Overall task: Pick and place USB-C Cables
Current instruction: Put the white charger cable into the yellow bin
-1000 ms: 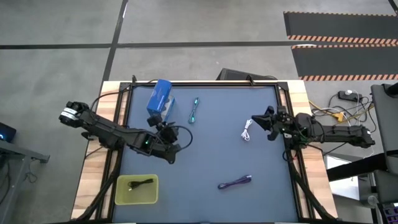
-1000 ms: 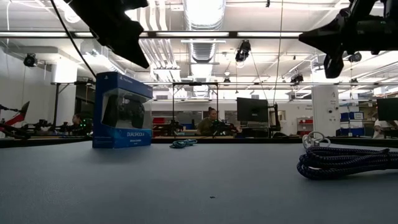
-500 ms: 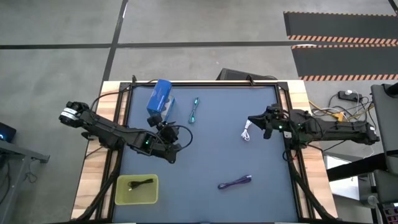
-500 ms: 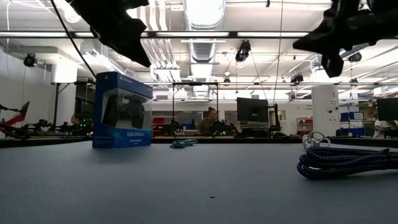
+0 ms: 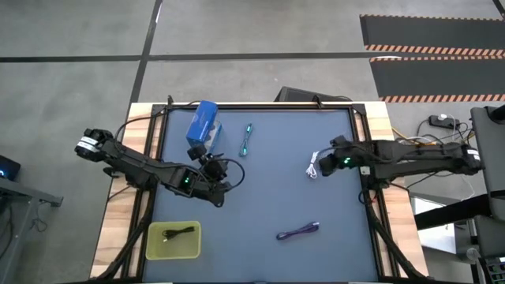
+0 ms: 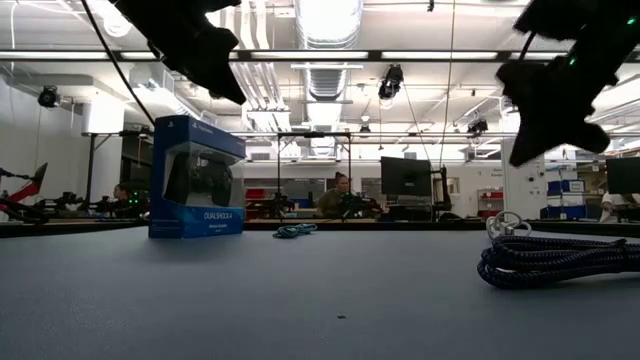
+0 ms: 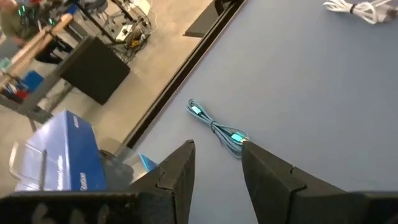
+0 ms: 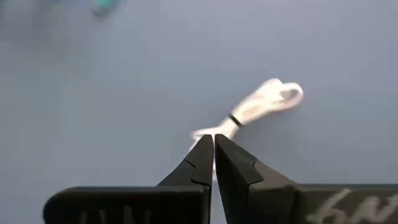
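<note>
Fingers pressed together, the right hand (image 5: 324, 164) hangs right of centre in the high view, just beside the white cable (image 5: 313, 167), presumably lined up to take it (it must part first). Left hand (image 7: 214, 165), fingers apart and empty, waits centre-left. Teal cable (image 5: 247, 140) lies upper centre, purple cable (image 5: 297, 232) lower centre, black cable (image 5: 178, 233) inside the yellow tray (image 5: 155, 248), lower left on the bench (image 5: 268, 197).

Both arms dark, near-black, jointed links. Left arm (image 5: 142, 167): pale grey cylindrical base joint, black wire looped near the wrist, small green light. Right arm (image 5: 418, 162): green light likewise. Right gripper (image 8: 213, 160): wedge-shaped matte black fingers, faint lettering on the body.
</note>
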`<state>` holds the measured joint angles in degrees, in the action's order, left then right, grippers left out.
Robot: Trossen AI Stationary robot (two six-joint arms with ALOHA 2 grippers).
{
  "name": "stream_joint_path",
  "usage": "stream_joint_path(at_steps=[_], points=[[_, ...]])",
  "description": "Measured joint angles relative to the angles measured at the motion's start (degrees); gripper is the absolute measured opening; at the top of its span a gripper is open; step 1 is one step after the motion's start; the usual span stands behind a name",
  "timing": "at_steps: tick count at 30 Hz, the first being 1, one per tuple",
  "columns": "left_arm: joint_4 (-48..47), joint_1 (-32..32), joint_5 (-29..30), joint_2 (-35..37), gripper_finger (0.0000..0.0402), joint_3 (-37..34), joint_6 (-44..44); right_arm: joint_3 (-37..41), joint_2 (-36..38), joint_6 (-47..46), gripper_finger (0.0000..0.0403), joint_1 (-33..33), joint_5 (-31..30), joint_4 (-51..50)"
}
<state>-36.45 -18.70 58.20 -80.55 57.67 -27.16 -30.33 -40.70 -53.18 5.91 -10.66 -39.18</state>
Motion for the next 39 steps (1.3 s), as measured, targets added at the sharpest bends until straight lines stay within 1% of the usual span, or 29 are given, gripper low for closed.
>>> stream_joint_path(at_steps=[3,7,10,17,21,25,27,30,39], points=[[0.0,0.0,0.2,0.0,0.0116,0.5,3.9,0.3,-3.5,-3.2,0.0009,0.0,0.3,-0.9],[0.1,0.0,0.3,0.0,0.0116,1.3,6.8,-0.4,-7.9,-7.8,0.0009,0.0,0.3,-4.0],[0.0,0.0,0.3,0.0,0.0116,1.3,6.8,-1.2,-10.7,-10.8,0.0009,0.0,0.3,-5.7],[-0.2,0.0,0.3,0.0,0.0116,1.1,7.1,-2.8,-17.6,-16.1,0.0009,0.0,0.1,-5.6],[-0.5,0.0,0.2,0.0,0.0116,1.0,7.1,-4.0,-21.5,-16.7,0.0009,0.0,0.1,-5.7],[-0.5,-0.1,0.2,0.0,0.0116,1.0,8.4,-6.3,-24.4,-15.2,0.0014,0.1,0.1,-5.5],[-0.5,-0.1,0.2,0.0,0.0116,1.0,8.5,-7.3,-25.6,-15.1,0.0027,0.1,-0.8,-5.5],[-0.5,-0.1,0.2,0.0,0.0116,1.0,8.4,-9.1,-27.8,-15.2,0.0057,0.1,-2.0,-5.0],[-0.5,-0.1,0.2,0.0,0.0116,1.0,8.4,-12.8,-34.5,-14.8,0.0183,0.1,-3.5,-4.8]])
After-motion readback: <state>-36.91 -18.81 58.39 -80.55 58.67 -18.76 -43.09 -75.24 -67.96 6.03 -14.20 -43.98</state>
